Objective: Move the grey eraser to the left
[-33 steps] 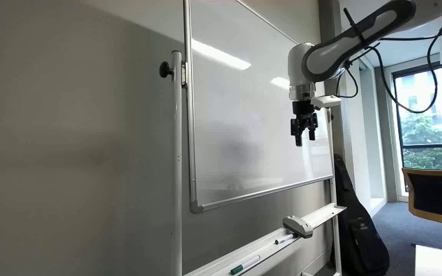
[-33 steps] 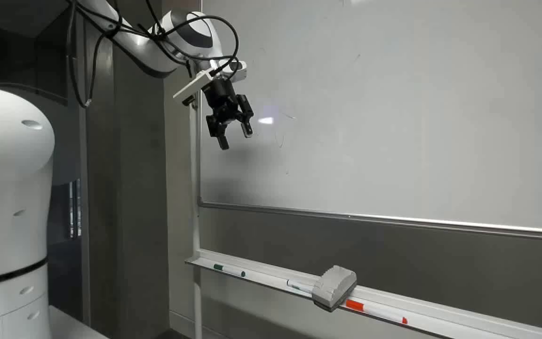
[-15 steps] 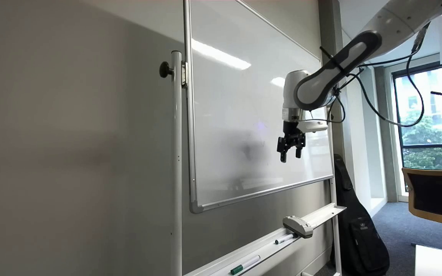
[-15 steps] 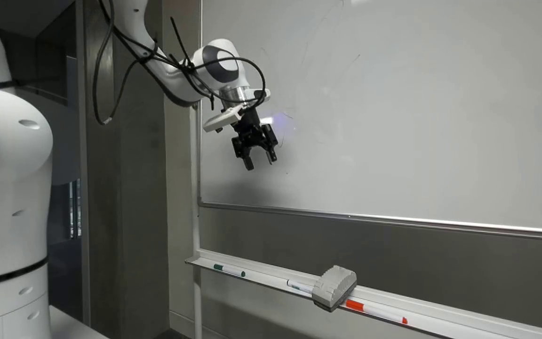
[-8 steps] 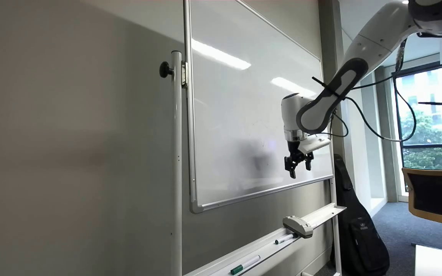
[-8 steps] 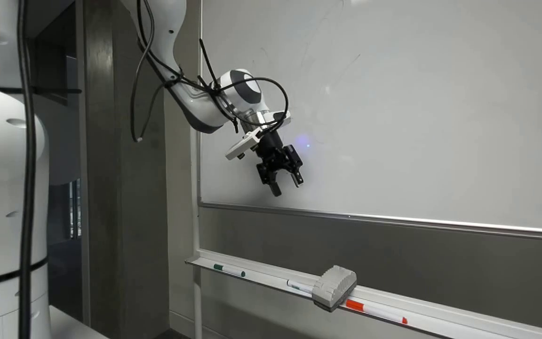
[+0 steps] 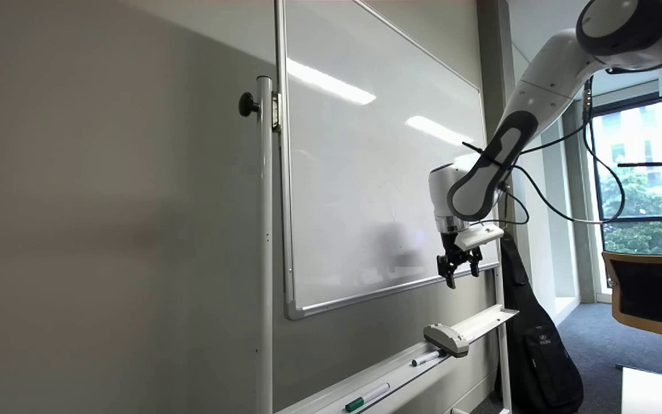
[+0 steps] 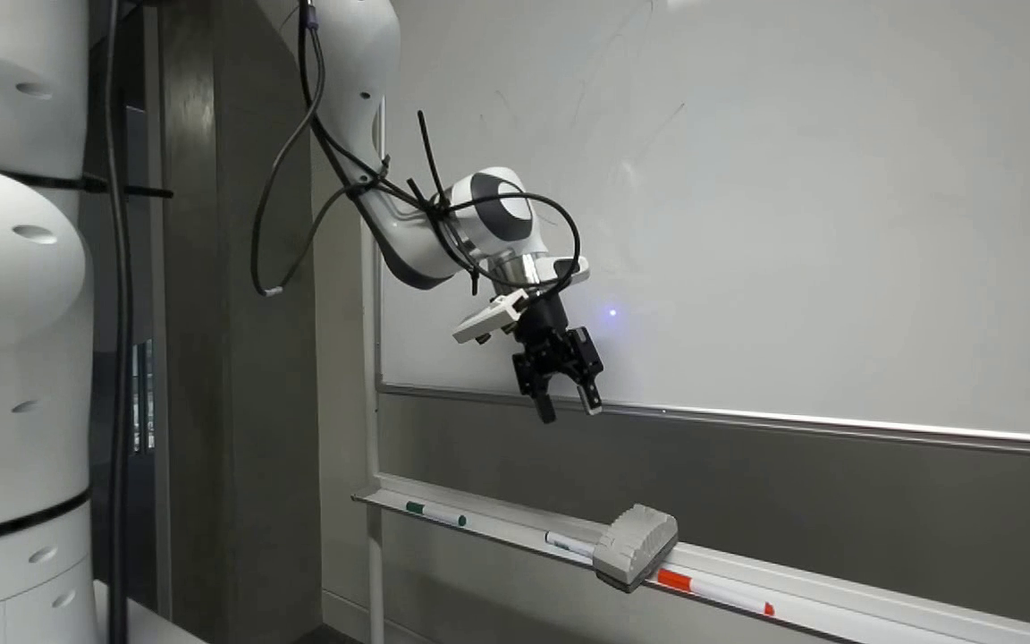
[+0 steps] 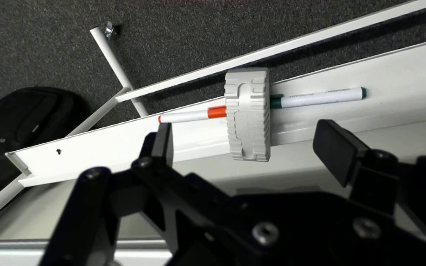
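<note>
The grey eraser, a ribbed light-grey block, lies across the white tray under the whiteboard. It shows in both exterior views (image 7: 445,338) (image 8: 633,547), and in the wrist view (image 9: 248,114) it sits between the lines of the two fingers, beyond their tips. My gripper (image 7: 462,280) is open and empty, pointing down. In an exterior view the gripper (image 8: 570,414) hangs above the tray, up and to one side of the eraser, apart from it. In the wrist view the open gripper (image 9: 243,135) has its fingers wide apart, wider than the eraser.
The tray (image 9: 117,144) is narrow. A red-capped marker (image 9: 183,116) and a green-capped marker (image 9: 322,98) lie on either side of the eraser. Another green marker (image 8: 436,513) lies farther along. The whiteboard (image 8: 792,224) rises behind the gripper. A black bag (image 7: 538,345) stands beyond the tray's end.
The arm has come down a long way, lowering the open gripper from high before the whiteboard to the board's lower edge, nearer the eraser. The eraser and markers have not moved.
</note>
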`<move>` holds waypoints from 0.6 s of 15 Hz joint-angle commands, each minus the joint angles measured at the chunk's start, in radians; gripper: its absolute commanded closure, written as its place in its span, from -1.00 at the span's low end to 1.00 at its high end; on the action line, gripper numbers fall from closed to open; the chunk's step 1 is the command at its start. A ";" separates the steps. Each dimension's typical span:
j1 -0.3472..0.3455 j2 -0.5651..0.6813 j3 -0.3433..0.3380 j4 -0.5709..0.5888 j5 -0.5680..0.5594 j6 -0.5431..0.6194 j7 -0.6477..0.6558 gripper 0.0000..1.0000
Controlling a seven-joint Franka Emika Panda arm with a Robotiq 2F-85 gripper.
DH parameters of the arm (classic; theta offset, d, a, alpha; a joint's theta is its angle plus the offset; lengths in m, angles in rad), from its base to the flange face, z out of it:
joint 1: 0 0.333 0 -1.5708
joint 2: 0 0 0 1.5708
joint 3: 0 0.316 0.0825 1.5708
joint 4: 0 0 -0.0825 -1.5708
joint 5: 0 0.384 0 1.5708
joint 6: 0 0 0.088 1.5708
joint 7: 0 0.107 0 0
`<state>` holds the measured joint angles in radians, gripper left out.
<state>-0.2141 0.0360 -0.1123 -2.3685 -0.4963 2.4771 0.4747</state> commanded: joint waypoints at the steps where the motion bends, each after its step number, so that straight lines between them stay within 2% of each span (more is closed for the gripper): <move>1: 0.012 0.112 -0.040 0.017 0.075 0.090 -0.093 -1.00; 3: 0.014 0.127 -0.043 0.008 0.158 0.116 -0.191 -1.00; 4: 0.038 0.110 -0.063 0.001 0.102 0.088 -0.112 -1.00; 6: 0.039 0.131 -0.064 0.002 0.143 0.104 -0.159 -1.00; 9: 0.039 0.132 -0.064 0.007 0.144 0.104 -0.161 -1.00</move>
<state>-0.2091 0.1677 -0.1422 -2.3625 -0.3640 2.5813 0.3228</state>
